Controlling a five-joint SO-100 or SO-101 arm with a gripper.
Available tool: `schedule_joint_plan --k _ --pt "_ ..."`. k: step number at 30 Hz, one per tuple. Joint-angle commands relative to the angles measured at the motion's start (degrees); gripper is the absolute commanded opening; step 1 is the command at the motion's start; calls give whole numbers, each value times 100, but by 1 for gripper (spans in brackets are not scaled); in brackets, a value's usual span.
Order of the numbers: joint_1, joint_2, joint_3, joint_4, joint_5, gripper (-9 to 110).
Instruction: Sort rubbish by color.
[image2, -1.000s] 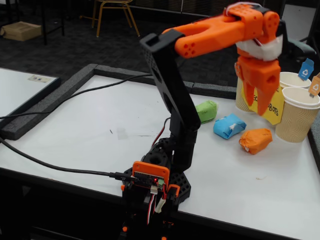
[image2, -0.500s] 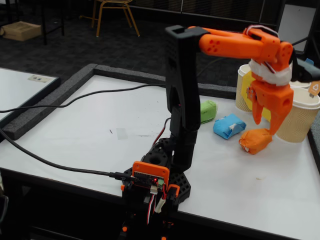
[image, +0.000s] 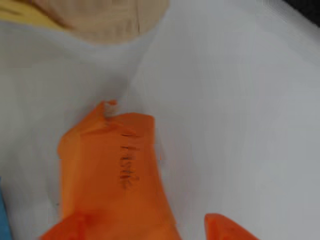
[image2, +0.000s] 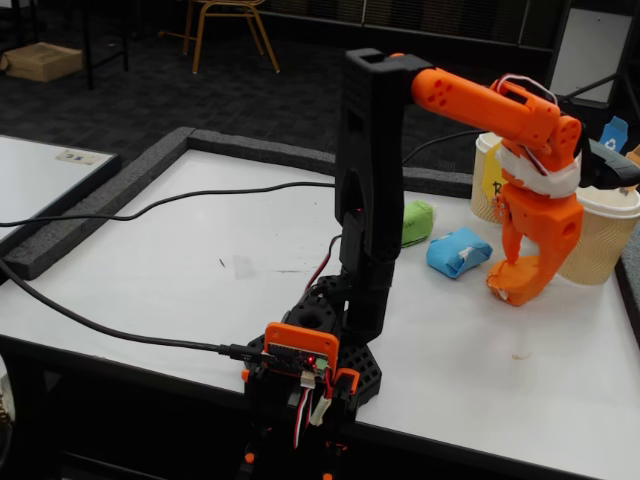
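White counter (image2: 180, 260) surface fills the workspace, bordered by dark foam strips, with dark carpet and a chair behind. Three lumps are laid in a row near the far right: the green lump (image2: 417, 222), the blue lump (image2: 458, 252) and the orange lump (image2: 514, 283). Ribbed paper cups (image2: 598, 240) are stood just behind them, presumably as sorting targets.

The pincer (image2: 520, 285) is lowered over the orange lump, with its fingers set on either side. In the wrist view the orange lump (image: 112, 170) lies between the two fingertips (image: 225, 227) at the lower edge; a gap is visible on the right side, so the fingers are judged to be apart and not yet clamped.

Compared with half a second ago, the arm has been extended further and the pincer brought down from just above the orange lump to counter level around it. The green and blue lumps are unmoved; the orange lump has been turned slightly.
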Motion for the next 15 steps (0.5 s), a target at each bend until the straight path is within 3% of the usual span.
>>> schedule_joint_plan --k 1,9,15 --pt "88 9 -246 26 -132 21" --pt "88 18 -1222 1204 -132 24" --pt "88 9 -1397 1160 -132 24"
